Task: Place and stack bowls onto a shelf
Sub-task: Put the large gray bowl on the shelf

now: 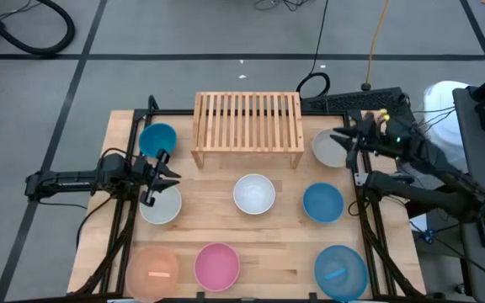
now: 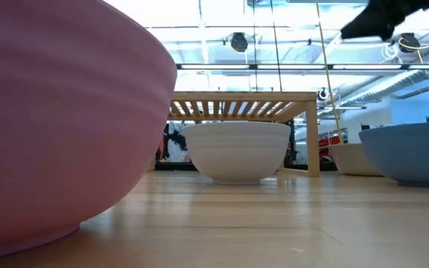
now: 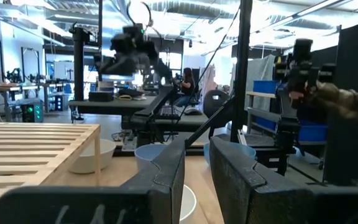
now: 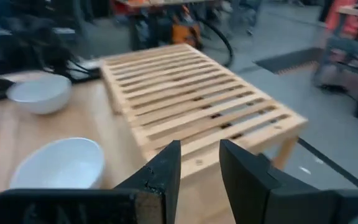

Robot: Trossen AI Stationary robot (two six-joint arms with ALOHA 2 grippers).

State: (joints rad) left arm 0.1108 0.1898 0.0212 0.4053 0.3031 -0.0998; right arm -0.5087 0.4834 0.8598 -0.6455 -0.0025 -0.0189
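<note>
Both arms are hovering above the bench, hands empty.

The left arm is reaching in level from the bench's left edge, its left hand (image 1: 160, 175) sitting over the left side with the two dark fingers (image 3: 166, 177) held slightly apart and nothing between them. The right arm is folding in from the right edge, its right hand (image 1: 346, 141) poised over the far right corner, fingers (image 4: 165, 171) likewise parted a little.

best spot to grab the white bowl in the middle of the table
Probably the rim. The white bowl sits upright and open, apart from the other bowls, so come straight down with one finger inside and one outside the wall. Its smooth, rounded sides would likely slip in a side grasp.
</note>
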